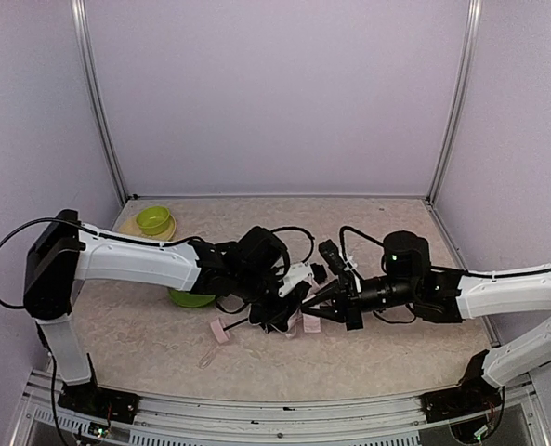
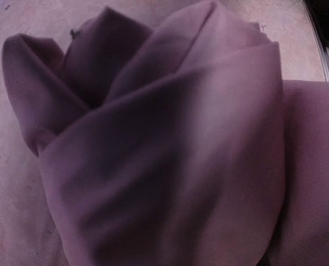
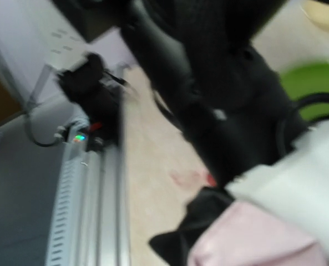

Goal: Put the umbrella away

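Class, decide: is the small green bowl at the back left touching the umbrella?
Apart. Top view: the green bowl sits back left, the umbrella well clear in the centre.

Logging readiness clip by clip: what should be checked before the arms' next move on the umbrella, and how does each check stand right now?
1. Both pincers at the umbrella: ok. The left pincer and right pincer meet over the umbrella mid-table.
2. Firm grip: cannot tell. Fabric fills the left wrist view, and the right wrist view is blurred.
3. Canopy bundled tight: not ok. The fabric sits in loose folds.
4. Handle free: ok. The handle lies on the table, apart from both pincers.
5. Green plate out of the way: not ok. The green plate lies partly under the left arm, beside the umbrella.
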Motion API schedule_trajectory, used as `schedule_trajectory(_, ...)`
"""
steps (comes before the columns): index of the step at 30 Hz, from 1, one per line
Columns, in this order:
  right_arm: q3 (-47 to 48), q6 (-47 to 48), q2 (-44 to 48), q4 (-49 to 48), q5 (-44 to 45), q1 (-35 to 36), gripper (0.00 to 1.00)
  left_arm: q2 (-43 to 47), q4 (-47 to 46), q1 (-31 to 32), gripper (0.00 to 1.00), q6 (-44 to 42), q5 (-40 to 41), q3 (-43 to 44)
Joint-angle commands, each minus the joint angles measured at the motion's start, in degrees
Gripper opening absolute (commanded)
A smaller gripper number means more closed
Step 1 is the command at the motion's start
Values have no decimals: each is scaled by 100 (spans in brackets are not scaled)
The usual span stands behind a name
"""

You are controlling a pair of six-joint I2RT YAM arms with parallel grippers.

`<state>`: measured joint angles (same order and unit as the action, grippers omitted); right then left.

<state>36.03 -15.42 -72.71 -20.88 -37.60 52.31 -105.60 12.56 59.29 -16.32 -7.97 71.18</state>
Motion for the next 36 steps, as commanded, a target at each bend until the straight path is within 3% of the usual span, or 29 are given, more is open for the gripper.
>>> schedule_trajectory(1, -235, -651, 547, -1715, 782, -21, 0, -975, 1345, -26, 0, -341, -779, 142)
schedule_trajectory(8, -686, -983, 499, -1372, 2055, -79, 0, -1893, 2304, 323, 8, -1176, -1962, 816)
schedule_trajectory(16, -1072, -1050, 177, -924, 2902, -111, 0, -1874, 2092, 311, 26, -1463, -2624, 748)
schedule_trajectory(24, -897, -1367, -486, -408, 2897, -312, 0, -1886, 1793, 169, 40, -1546, -2457, 797)
schedule_trajectory(31, -839, -1564, -1059, -417, 2648, -411, 0, -1640, 956, -180, 44, -1341, -2766, 428)
schedule_trajectory(36, -951, -1683, -1110, -641, 2448, -540, 0, -1638, 881, -157, 47, -1572, -3026, 301)
